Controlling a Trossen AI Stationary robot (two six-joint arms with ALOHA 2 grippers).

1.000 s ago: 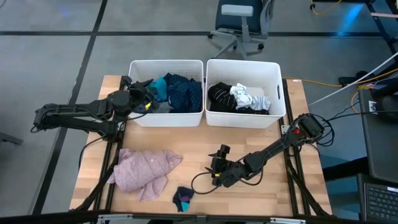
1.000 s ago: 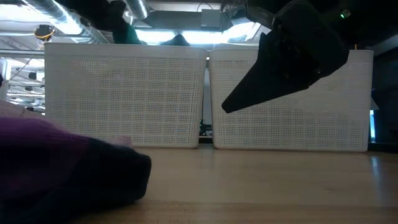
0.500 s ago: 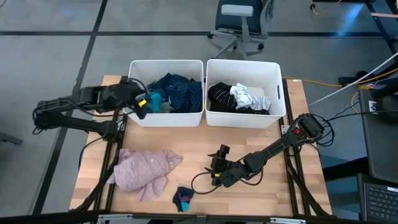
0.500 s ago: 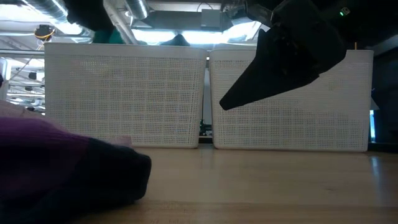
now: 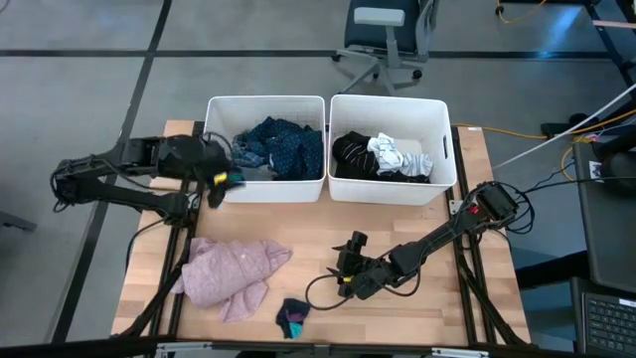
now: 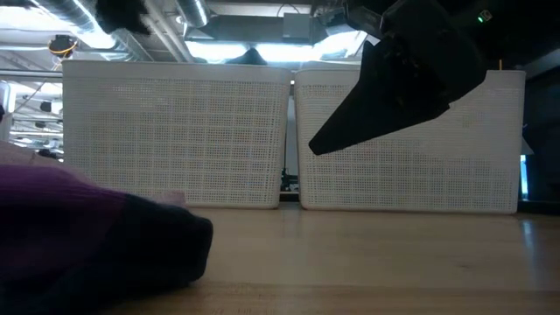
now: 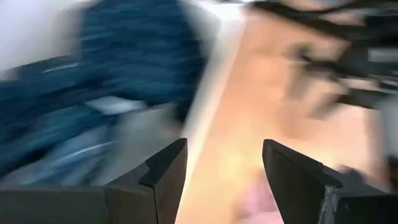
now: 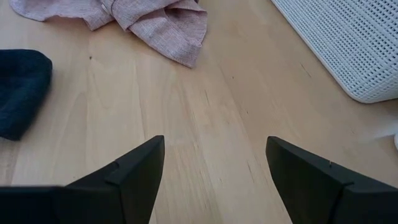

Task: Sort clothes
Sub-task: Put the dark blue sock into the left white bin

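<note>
Right gripper [image 5: 348, 261] sits low over the table's near side, jaws wide, empty; small dark socks [image 5: 291, 317] and pink woven top [image 5: 231, 274] lie nearby, unsorted. Left gripper [image 5: 221, 181], open and empty, hangs at the left bin's [image 5: 221, 104] front corner. We judge the next move is picking up the pink top.

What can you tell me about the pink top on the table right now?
The pink top is a smooth, woven garment lying crumpled in a loose heap on the wooden table, near its front left corner. It sits in front of the left bin, apart from it. A small dark sock lies close beside its lower edge. Neither gripper touches it; in the right wrist view its folded edge rests flat on the wood.
</note>
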